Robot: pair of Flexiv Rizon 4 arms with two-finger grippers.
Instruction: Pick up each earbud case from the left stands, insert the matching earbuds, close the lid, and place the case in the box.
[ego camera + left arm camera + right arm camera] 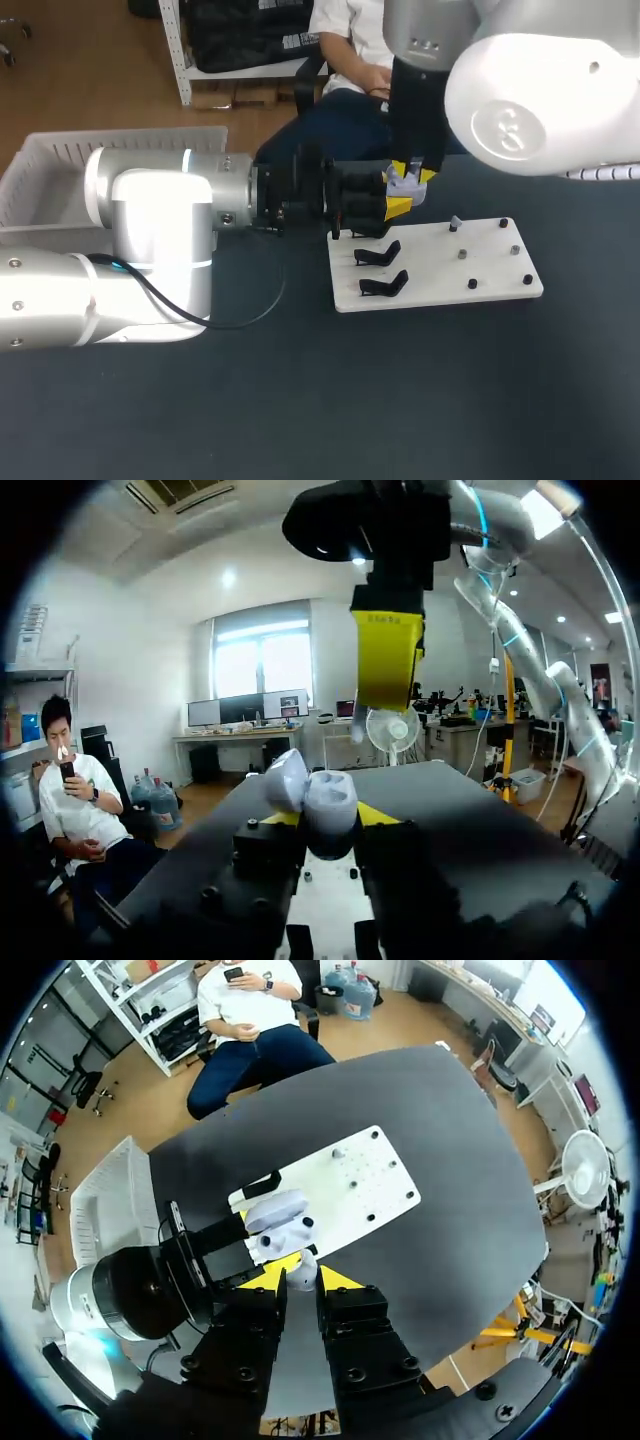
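Earbud case point(318, 796) in left gripper point(330, 820), aloft

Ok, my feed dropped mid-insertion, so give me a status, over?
Left fingers shut on the open earbud case. Right fingers shut on an earbud, just above the case. Nothing in between.

The table point(400, 400) is dark, matt and smooth. The board point(440, 262) is smooth dull white, and its stands point(380, 255) are matt black plastic. At ten o'clock the box point(50, 165) is ribbed white plastic. The earbud case point(318, 798) and earbud point(301, 1276) are glossy pale plastic. The left arm point(150, 215) is satin silver metal and the right arm point(530, 100) is glossy white. The right gripper point(300, 1282) is matt black with yellow tips.
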